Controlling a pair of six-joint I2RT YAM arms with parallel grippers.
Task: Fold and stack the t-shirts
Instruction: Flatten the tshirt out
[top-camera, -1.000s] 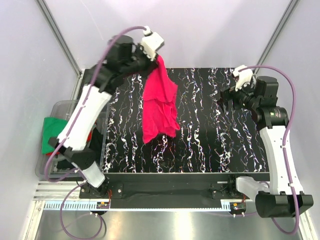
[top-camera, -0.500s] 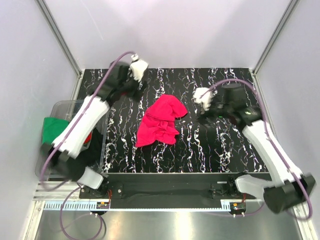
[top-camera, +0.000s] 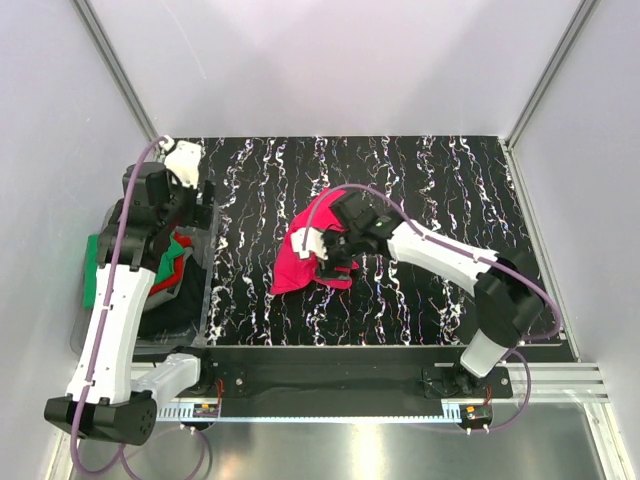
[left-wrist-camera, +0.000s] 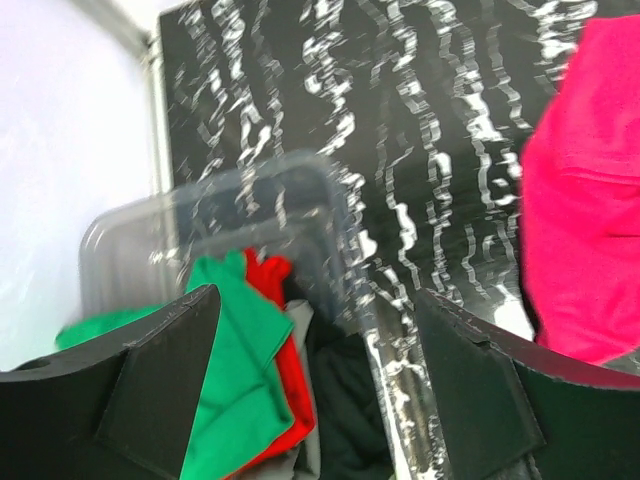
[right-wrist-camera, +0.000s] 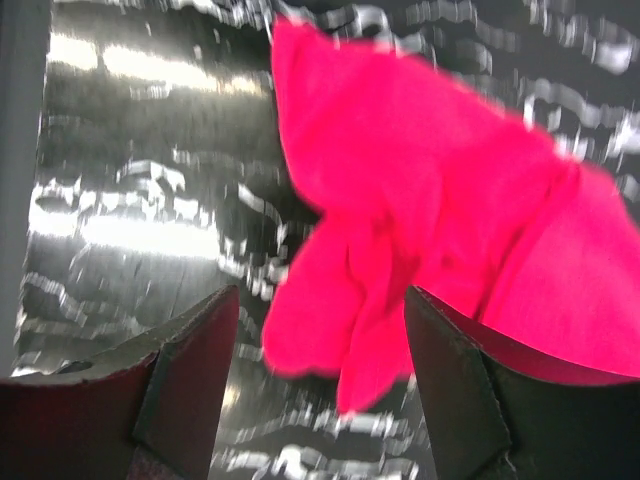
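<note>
We log: left gripper (left-wrist-camera: 315, 300) released pink shirt (top-camera: 293, 272), hangs spread and empty over bin (left-wrist-camera: 180, 205); right gripper (right-wrist-camera: 320, 300), jaws apart, above shirt right of bin. Spreading likely next.

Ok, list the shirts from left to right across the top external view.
green t-shirt → red t-shirt → crimson t-shirt

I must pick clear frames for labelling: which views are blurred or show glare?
Top external: sharp and evenly lit. Left wrist: soft all over, clear bin and green shirt smeared. Right wrist: crimson shirt motion-blurred, bright white glare on the table at left.
</note>
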